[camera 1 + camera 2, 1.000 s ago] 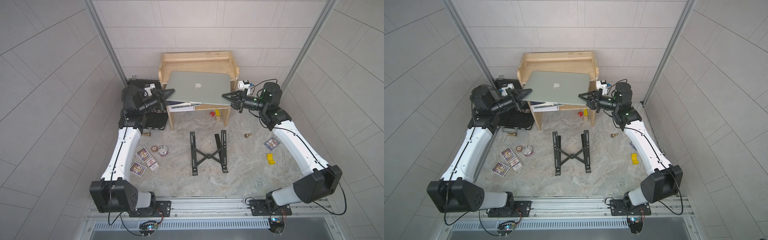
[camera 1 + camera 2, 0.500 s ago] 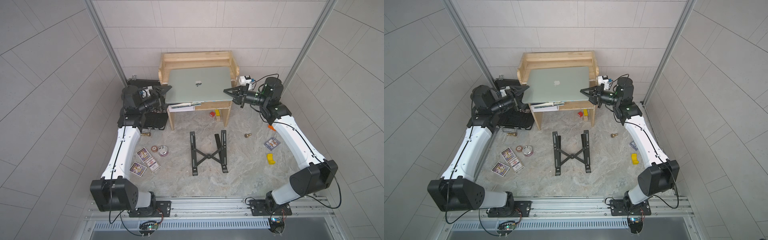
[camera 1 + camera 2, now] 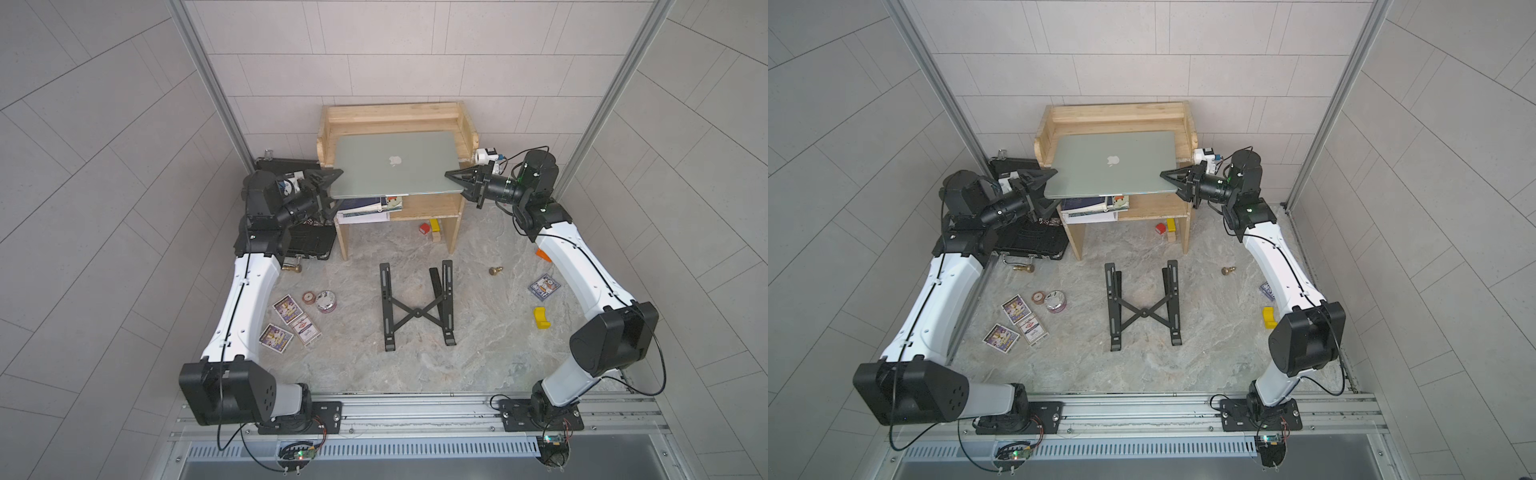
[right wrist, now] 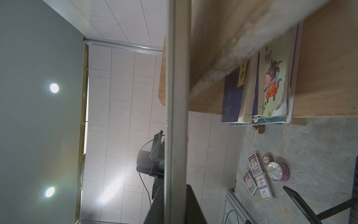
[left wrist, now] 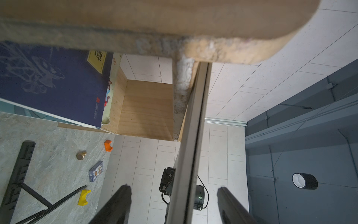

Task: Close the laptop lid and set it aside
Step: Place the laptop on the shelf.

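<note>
The silver laptop (image 3: 395, 166) (image 3: 1113, 166) lies flat on top of the wooden shelf (image 3: 390, 116), its lid down with the apple logo up and its front edge overhanging. My left gripper (image 3: 334, 189) (image 3: 1052, 187) is open at the laptop's front left corner. In the left wrist view its fingers (image 5: 124, 195) stand well apart on either side of the thin laptop edge (image 5: 190, 147), not touching it. My right gripper (image 3: 451, 176) (image 3: 1165, 176) is shut on the laptop's right edge (image 4: 176, 97), with both fingers (image 4: 192, 203) pressed against it.
Books (image 3: 365, 205) lie on the shelf's lower board. A black X-shaped stand (image 3: 415, 307) lies mid-floor. A black briefcase (image 3: 307, 245) sits under my left arm. Card packs (image 3: 291, 322), a small tin (image 3: 325, 301), a yellow block (image 3: 540, 318) and small blocks (image 3: 428, 227) are scattered around.
The laptop went from tilted in front of the shelf to flat and further back on its top. My left gripper opened and let go of it. The right gripper stays shut on it.
</note>
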Controlling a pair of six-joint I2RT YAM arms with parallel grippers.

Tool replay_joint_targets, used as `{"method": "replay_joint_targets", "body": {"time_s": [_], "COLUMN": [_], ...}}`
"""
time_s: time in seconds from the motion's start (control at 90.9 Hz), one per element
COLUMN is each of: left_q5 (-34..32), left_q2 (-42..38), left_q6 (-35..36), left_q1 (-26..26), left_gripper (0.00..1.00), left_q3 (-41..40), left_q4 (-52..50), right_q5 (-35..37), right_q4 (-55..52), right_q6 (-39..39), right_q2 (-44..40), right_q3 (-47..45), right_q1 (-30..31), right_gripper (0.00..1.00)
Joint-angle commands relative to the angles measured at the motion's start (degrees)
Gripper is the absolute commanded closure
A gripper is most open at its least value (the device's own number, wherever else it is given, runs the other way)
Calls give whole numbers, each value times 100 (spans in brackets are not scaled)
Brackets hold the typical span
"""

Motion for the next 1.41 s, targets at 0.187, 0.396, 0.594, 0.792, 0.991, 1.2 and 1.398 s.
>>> {"method": "replay_joint_targets", "body": {"time_s": [0.187, 0.396, 0.594, 0.792, 0.991, 1.2, 1.398], "left_q5": [20, 23, 38, 76, 51, -1502, -2678], "left_q2": [-199, -180, -117, -35, 24, 301, 755], "left_q6": [9, -13, -31, 20, 833, 3596, 4525], "left_q1": [26, 28, 16, -62, -504, -1691, -2268], "left_gripper": [35, 43, 47, 57, 77, 78, 73], "left_q3": [288, 299, 359, 367, 726, 2216, 2850], "left_q4": [-162, -177, -144, -133, -856, -3717, -4782], "right_q5": [588, 672, 699, 751, 796, 847, 900], "right_q4": [466, 423, 454, 465, 558, 495, 395], "right_q6": [151, 221, 326, 333, 329, 200, 104], "right_q2": [143, 386, 620, 718, 738, 732, 734], "right_q3": [693, 907, 1103, 1114, 1120, 1121, 1106], "right_q1": [-76, -74, -71, -67, -46, -3, 47], "right_gripper": [100, 100, 100, 100, 98, 91, 84]}}
